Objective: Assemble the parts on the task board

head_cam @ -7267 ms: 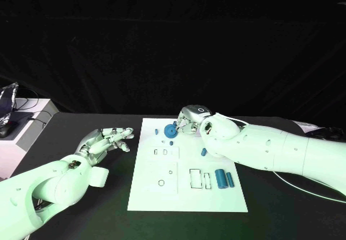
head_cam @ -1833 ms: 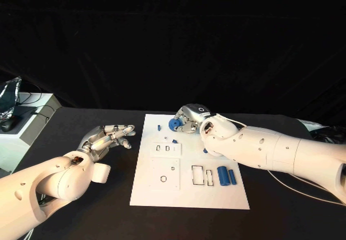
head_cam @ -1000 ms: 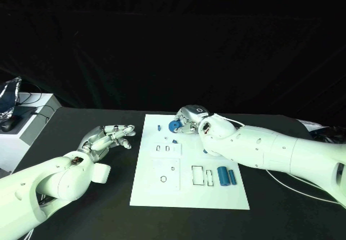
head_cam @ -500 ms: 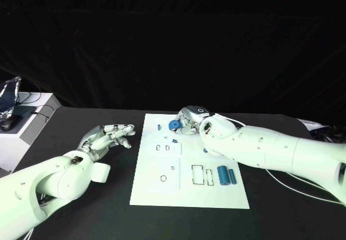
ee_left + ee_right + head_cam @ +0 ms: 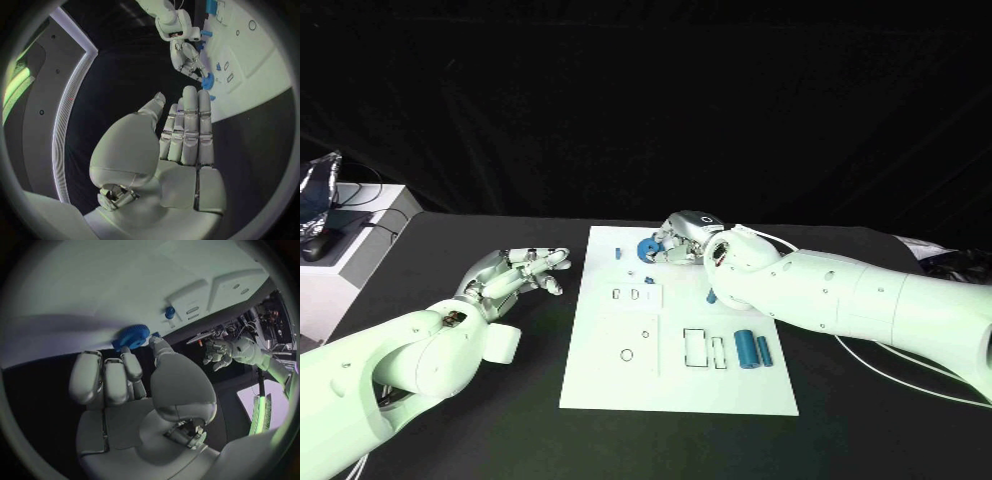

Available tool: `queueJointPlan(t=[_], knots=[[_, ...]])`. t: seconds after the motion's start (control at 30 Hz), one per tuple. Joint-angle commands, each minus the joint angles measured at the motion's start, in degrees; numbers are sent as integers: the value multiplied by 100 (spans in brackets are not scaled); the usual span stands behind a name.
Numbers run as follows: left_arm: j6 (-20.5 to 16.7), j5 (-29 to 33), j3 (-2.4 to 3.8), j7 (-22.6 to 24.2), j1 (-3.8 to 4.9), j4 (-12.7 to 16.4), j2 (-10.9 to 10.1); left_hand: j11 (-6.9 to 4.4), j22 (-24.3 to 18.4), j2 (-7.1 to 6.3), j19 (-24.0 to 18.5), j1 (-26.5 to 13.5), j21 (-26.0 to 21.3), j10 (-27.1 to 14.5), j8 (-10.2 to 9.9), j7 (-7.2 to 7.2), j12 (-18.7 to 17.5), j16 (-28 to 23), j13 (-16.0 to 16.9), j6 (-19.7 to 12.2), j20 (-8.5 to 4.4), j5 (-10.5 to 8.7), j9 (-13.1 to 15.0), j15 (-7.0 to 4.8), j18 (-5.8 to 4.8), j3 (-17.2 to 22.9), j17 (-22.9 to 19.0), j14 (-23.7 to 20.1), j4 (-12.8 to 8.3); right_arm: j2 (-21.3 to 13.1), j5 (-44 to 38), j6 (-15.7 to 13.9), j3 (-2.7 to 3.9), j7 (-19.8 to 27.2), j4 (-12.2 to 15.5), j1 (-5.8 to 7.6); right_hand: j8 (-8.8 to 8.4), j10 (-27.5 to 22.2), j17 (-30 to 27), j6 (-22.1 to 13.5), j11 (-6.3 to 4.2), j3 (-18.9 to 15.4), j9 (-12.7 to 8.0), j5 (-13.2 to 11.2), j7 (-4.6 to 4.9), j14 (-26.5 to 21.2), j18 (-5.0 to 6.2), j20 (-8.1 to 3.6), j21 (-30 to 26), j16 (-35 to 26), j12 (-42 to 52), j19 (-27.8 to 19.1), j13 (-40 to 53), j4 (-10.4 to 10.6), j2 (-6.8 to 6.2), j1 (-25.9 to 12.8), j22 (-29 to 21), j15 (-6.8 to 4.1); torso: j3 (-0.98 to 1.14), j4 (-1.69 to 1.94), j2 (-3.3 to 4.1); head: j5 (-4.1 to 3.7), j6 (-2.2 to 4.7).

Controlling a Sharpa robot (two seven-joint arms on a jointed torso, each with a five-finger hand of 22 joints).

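Two robot hands are working for you here. Your right robot hand [image 5: 678,243] is pinching a round blue gear [image 5: 651,248] between its thumb and fingertips, right over the far end of the white task board [image 5: 678,390]. I cannot tell if the gear is touching the board yet. Your left robot hand [image 5: 514,280] is waiting beside the board on the black counter [image 5: 473,425] — its fingers are stretched out flat and it is holding nothing. I think you are fitting the gear onto its spot now. Next you are needing to line it up and press it down gently. Two blue cylinders [image 5: 753,351] are lying nearer you — probably waiting their turn.
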Motion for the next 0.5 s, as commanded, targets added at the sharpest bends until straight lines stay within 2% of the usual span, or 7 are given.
queueJointPlan(t=[0.03, 0.37, 0.5], knots=[[94, -15, 4, 18, -2, 9, 0, 8, -7, 0, -43, -45, 12, -52, -28, 17, 13, -22, 2, -27, -6, -7, 3, 14, 72, 32, -6, -27, -15, -52, 20, 225, -16, -79, 24, -24, 17, 24, 8, 20, -16, 4, 6, 24, 4, -5, -23, -43, 20, -6, 4, 352, 107, -65, 25, 6, 903, -25, -4, 2, -5, -4, -9], [84, -15, 4, 21, -6, 23, -23, 8, -7, 0, -43, -45, 12, -52, -28, 17, 13, -22, 2, -27, -6, -7, 3, 14, 72, 32, -6, -27, -15, -251, 11, 375, -17, -90, 249, -28, 20, 41, 8, 50, -20, -16, 8, -8, -6, -4, -26, -45, 33, -6, 14, 353, 120, -98, 20, -29, 906, -30, -4, -4, 0, 5, -23], [84, -15, 4, 22, -9, 22, -32, 8, -7, 0, -43, -45, 12, -52, -28, 17, 13, -22, 2, -27, -6, -7, 3, 14, 72, 32, -6, -27, -15, -392, 13, 220, -18, -55, 434, -30, 17, 52, 7, 61, -23, -10, 6, -9, -9, -3, -27, -49, 35, -7, 21, 355, 126, -109, 25, -19, 907, -34, -4, 2, -5, 7, -32]])
